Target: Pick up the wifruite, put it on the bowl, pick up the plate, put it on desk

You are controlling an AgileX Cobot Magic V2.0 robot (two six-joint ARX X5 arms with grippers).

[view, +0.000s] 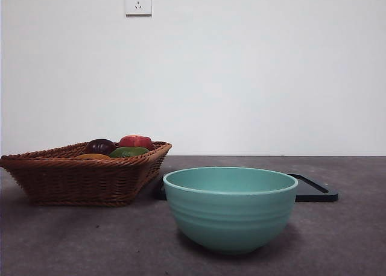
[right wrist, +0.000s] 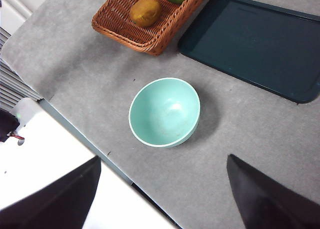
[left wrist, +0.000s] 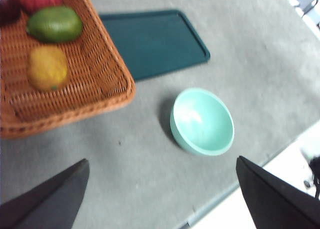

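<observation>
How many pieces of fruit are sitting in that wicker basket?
4, all in the basket: a dark purple fruit, a red fruit, a green fruit and the brownish-orange wifruite. Others could be hidden behind its rim.

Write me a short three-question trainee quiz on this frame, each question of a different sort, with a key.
1. True or false: the wifruite already lies inside the bowl.
2. Multiple choice: where does the dark tray lie? A) inside the wicker basket B) flat on the desk beside the basket C) held up by a gripper
3. Fill in: both the left gripper and the right gripper hang above the desk with jaws ____.

Key:
1. False: it lies in the basket, next to the green fruit; the bowl is empty.
2. B
3. open
</observation>
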